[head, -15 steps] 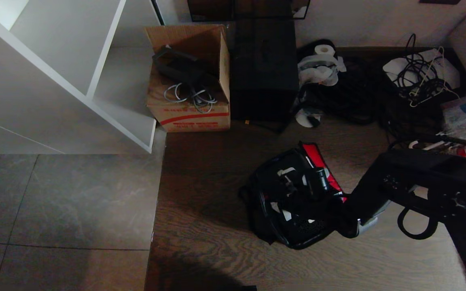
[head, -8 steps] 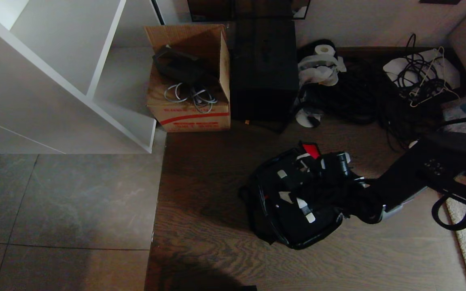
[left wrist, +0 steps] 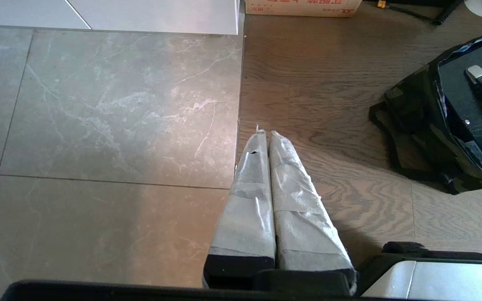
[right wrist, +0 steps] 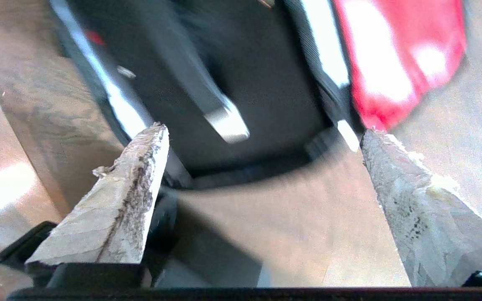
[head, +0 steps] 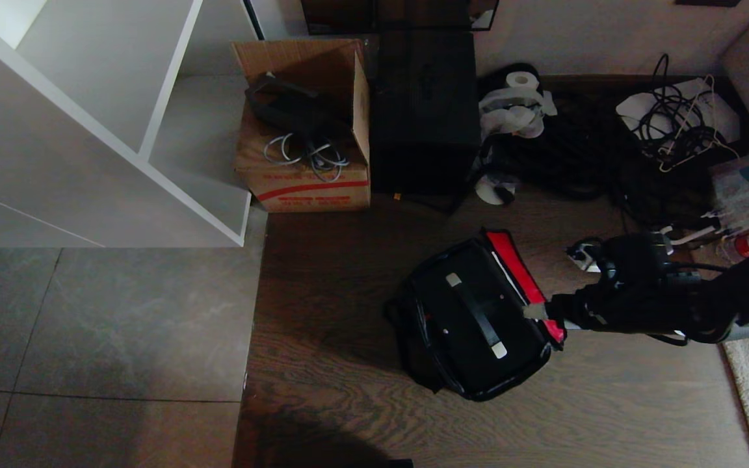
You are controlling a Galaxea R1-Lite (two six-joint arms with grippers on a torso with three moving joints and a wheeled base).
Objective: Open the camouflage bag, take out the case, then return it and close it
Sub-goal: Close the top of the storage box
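Beside camouflage bag [head: 472, 325] on floor — right pincer [right wrist: 262, 138] spread wide, empty; left pincer [left wrist: 266, 138] together.

Left gripper [left wrist: 266, 136] hangs above the floor, its two tape-wrapped fingers [left wrist: 249, 200] pressed together, tips over the seam where grey tile [left wrist: 98, 117] meets wood flooring [left wrist: 320, 92]. Camouflage bag [left wrist: 416, 129] sits on the wood, well apart from the gripper, open, a black case [left wrist: 467, 108] inside. Cardboard box [left wrist: 303, 6] stands on the wood's far edge, just beside a white shelf base [left wrist: 153, 14].
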